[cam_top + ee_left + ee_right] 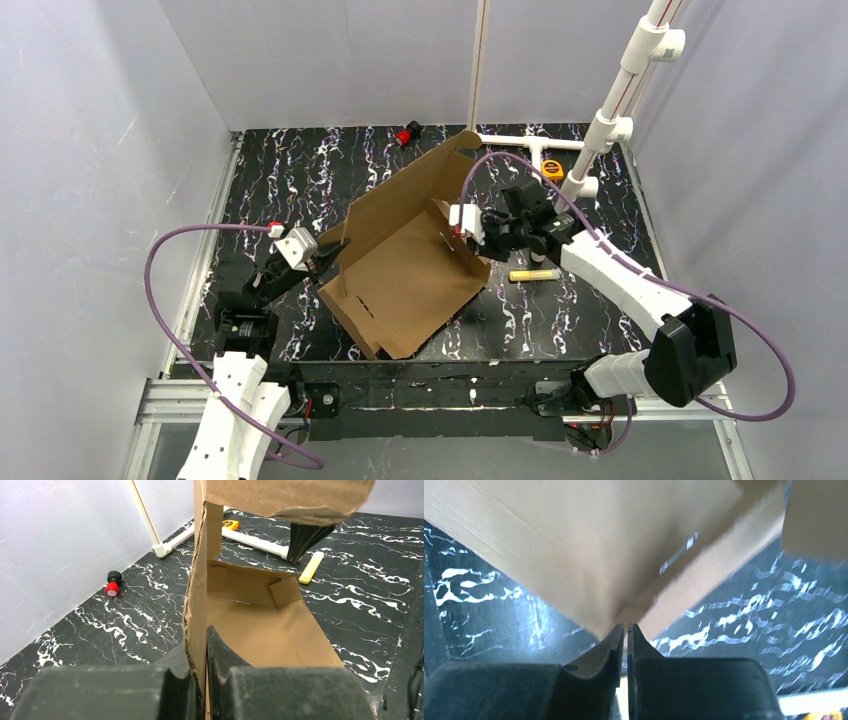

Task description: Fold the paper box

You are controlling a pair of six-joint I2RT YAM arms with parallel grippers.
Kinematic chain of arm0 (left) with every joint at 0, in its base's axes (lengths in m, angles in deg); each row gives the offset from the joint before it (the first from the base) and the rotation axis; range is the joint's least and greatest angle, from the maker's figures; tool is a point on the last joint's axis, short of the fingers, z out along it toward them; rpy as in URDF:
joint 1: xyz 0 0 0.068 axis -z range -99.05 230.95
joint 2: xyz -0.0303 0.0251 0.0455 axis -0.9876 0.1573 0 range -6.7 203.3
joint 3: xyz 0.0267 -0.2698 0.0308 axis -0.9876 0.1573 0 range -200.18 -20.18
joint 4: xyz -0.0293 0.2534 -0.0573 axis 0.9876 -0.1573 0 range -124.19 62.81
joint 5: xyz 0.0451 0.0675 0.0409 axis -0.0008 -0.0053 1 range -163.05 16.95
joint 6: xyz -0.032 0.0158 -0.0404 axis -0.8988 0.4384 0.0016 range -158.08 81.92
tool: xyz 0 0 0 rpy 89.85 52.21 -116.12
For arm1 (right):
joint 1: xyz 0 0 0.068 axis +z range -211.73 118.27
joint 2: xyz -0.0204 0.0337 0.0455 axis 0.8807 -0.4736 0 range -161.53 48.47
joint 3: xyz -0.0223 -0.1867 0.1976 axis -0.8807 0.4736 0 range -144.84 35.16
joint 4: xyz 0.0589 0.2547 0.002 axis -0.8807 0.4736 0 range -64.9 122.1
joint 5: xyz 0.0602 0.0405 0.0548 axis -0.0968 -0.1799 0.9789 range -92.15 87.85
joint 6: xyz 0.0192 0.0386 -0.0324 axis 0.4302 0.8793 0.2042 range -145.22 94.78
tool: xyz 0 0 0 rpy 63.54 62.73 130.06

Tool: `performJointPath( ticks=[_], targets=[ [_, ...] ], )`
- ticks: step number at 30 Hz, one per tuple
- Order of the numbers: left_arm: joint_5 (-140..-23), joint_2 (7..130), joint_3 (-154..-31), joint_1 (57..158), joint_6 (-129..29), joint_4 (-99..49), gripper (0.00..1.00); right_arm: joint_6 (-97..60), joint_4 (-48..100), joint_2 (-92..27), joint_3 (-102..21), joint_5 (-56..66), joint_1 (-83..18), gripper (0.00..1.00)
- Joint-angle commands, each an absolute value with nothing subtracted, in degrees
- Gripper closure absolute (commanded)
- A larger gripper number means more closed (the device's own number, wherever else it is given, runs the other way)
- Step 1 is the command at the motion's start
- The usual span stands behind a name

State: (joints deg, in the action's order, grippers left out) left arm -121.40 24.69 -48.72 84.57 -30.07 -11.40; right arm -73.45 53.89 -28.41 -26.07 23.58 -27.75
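The paper box (410, 270) is a brown cardboard sheet lying partly folded mid-table, its long back panel raised on a slant. My left gripper (322, 262) is at the box's left side. In the left wrist view it (204, 645) is shut on the upright left wall of the paper box (260, 630), one finger on each face. My right gripper (462, 232) is at the box's right wall. In the right wrist view its tips (625, 627) stand a thin slit apart, empty, over a corner of the paper box (599, 545), which is blurred.
A yellow marker (533, 274) lies just right of the box. A white pipe frame (530, 143) and a yellow tape measure (552, 168) sit at the back right. A red and black knob (407, 134) is at the back edge. Grey walls surround the table.
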Motion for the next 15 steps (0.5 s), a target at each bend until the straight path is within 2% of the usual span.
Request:
performJointPath(
  ticks=[1,2,4,7,9,12,15],
  targets=[
    [-120.6,23.9,-50.2,85.0,-28.6,-10.5,1.0,-66.0,52.2,-23.8,-21.0,26.4,-34.4,0.89],
    [-120.5,24.0,-50.1,85.1,-28.4,-10.6,1.0,-64.3,49.9,-23.1,-19.5,25.7,-35.1,0.89],
    [-120.3,24.3,-50.2,85.2,-27.9,-10.5,1.0,-61.3,46.0,-22.7,-18.3,24.8,-35.8,0.8],
    [-120.3,24.7,-50.5,85.3,-27.6,-10.5,1.0,-57.3,40.5,-24.2,-19.4,25.9,-35.9,0.46],
    [-120.2,24.9,-50.5,85.3,-27.6,-10.5,1.0,-52.6,36.6,-26.5,-20.8,27.8,-35.8,0.31],
    [-120.2,24.8,-50.7,85.4,-27.7,-10.5,1.0,-46.9,29.6,-29.5,-21.8,26.6,-33.7,0.23],
    [-120.0,24.7,-50.8,85.4,-27.9,-10.5,1.0,-43.7,23.0,-30.8,-20.2,22.3,-30.7,0.21]
  ],
)
